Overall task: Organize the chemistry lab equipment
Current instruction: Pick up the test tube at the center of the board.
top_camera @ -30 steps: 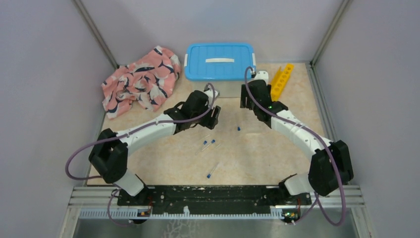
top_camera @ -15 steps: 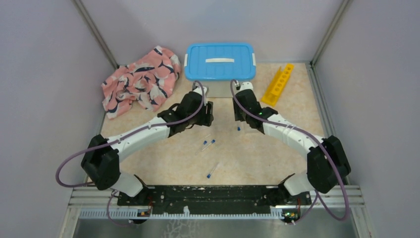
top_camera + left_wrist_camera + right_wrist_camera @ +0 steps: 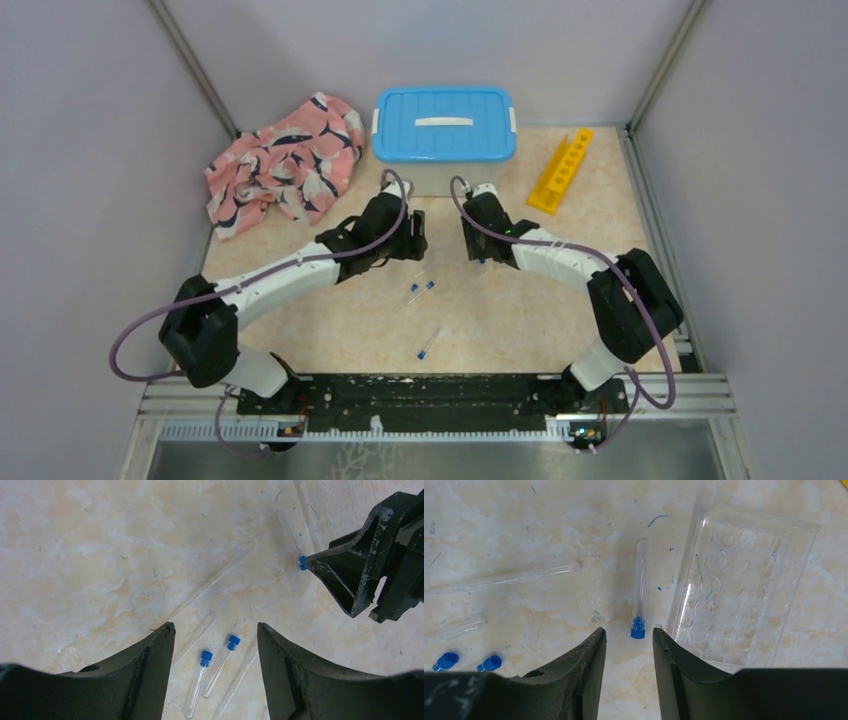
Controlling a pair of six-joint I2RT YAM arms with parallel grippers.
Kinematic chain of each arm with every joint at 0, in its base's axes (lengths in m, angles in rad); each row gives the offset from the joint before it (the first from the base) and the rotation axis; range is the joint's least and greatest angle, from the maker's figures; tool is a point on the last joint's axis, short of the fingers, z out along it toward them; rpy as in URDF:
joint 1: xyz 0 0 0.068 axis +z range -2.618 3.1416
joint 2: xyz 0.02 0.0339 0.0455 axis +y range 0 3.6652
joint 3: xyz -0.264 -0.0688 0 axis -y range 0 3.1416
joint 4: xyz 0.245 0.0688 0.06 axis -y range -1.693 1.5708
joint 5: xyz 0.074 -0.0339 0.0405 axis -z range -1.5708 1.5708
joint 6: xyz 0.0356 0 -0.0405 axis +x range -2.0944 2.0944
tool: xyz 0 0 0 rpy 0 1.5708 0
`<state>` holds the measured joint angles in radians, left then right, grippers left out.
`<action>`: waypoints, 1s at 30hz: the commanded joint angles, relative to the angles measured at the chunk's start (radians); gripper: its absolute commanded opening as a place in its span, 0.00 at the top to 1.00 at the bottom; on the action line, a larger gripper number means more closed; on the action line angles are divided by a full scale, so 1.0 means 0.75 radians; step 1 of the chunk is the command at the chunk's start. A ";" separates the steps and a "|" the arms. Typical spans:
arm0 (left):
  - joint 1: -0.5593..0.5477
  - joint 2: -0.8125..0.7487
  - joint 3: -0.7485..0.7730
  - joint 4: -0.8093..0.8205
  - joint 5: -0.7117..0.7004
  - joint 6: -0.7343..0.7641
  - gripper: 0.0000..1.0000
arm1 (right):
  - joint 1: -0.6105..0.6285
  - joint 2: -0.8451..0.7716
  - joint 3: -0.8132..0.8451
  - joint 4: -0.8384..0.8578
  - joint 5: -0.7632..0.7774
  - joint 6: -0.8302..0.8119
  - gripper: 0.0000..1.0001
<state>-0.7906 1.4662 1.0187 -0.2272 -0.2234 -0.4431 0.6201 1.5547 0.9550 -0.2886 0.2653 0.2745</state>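
The right gripper (image 3: pixel 629 636) hangs low over a blue-capped tube (image 3: pixel 640 580). Its jaws are apart and empty, and the cap lies just ahead of the tips. The tube lies flat on the table (image 3: pixel 340 325), just beside a clear tray (image 3: pixel 749 595).

The round glass could roll aside if one finger meets it first. A pinch on the cap alone would probably let the tube droop or slip. The tray's edge sits near the right finger and could be caught or shoved.

The left gripper (image 3: pixel 216 630) hovers nearby, jaws wide apart and empty, above two more capped tubes (image 3: pixel 220 667). With both arms crowded at mid-table, a sideways swing risks a knock. Long clear pieces lie around, perhaps bare glass tubes, and they are hard to make out, so a finger could crush one.

The yellow rack (image 3: pixel 562 170) lies well apart at the far right, with bare table between. The blue-lidded bin (image 3: pixel 445 125) closes the far edge, and the patterned cloth (image 3: pixel 285 165) lies far left.
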 commanded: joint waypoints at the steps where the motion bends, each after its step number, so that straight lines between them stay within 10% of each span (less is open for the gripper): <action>1: -0.007 -0.043 -0.027 0.056 0.018 -0.010 0.32 | 0.012 0.038 -0.004 0.068 0.004 0.026 0.60; 30: -0.007 -0.025 -0.067 0.129 0.028 -0.017 0.32 | -0.064 0.172 -0.058 0.195 -0.065 0.054 0.71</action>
<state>-0.7906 1.4563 0.9752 -0.1558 -0.2092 -0.4496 0.5728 1.6749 0.9230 -0.1913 0.2333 0.3111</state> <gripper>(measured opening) 0.678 0.333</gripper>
